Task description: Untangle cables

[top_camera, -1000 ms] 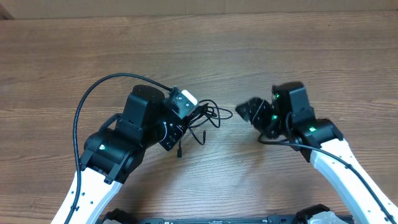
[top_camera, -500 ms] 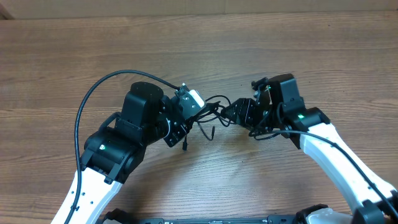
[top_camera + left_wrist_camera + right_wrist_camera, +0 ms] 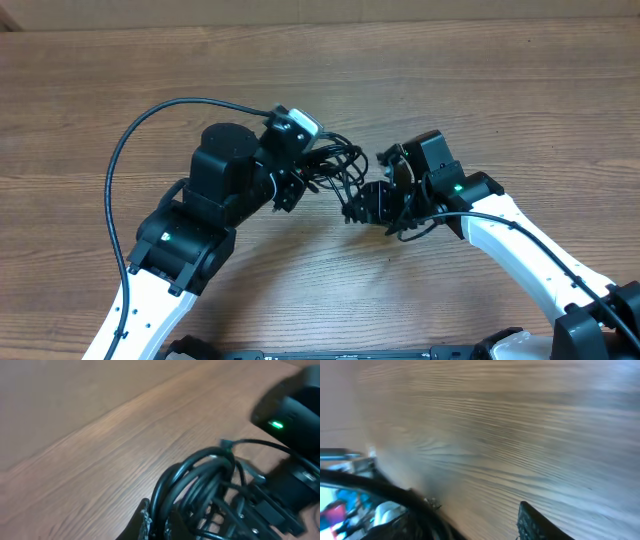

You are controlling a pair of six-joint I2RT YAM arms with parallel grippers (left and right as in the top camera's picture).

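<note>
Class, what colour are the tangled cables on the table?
The cables are black, which shows best in the left wrist view.

A wooden table (image 3: 300, 60) with brown grain filled the overhead view. A paler, plain strip (image 3: 150, 10) ran along its far edge.

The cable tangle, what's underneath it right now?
Only wood-grain table shows under the cables, which the left gripper clamps. The right gripper sits over one end of them, so whatever lies beneath there is hidden.
</note>
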